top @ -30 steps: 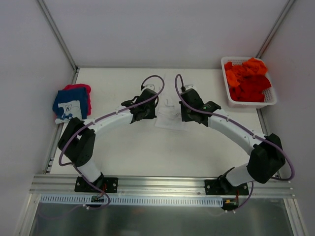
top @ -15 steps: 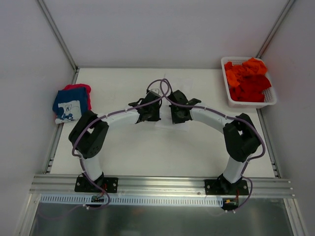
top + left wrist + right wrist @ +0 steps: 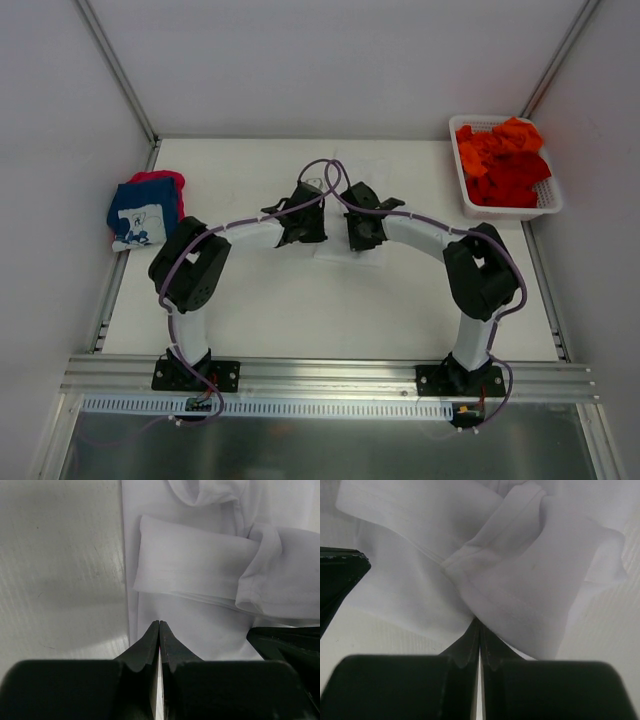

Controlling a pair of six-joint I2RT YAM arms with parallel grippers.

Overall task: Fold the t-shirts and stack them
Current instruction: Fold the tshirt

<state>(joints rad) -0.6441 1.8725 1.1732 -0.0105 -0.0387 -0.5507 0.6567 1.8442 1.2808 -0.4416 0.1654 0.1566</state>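
Note:
A plain white t-shirt (image 3: 350, 252) lies mid-table with its sleeves folded across each other (image 3: 200, 565). My left gripper (image 3: 314, 232) is shut, its tips (image 3: 159, 623) resting on the flat cloth by the shirt's left edge; nothing shows between them. My right gripper (image 3: 354, 234) is shut and empty, its tips touching the white t-shirt (image 3: 530, 570) at the edge of a folded sleeve. A folded navy t-shirt with white print (image 3: 140, 215) lies on a pink-red one (image 3: 160, 180) at the left edge. Orange and red t-shirts (image 3: 505, 160) fill the basket.
The white lattice basket (image 3: 508, 211) stands at the back right corner. The folded stack sits against the left wall rail (image 3: 125, 250). Both elbows (image 3: 190, 270) (image 3: 480, 270) rise near the front. Purple cables loop over the wrists (image 3: 330, 175).
Both grippers have drawn closer together over the white shirt. The two elbows have swung inward and up, most markedly the right one. Both stayed shut.

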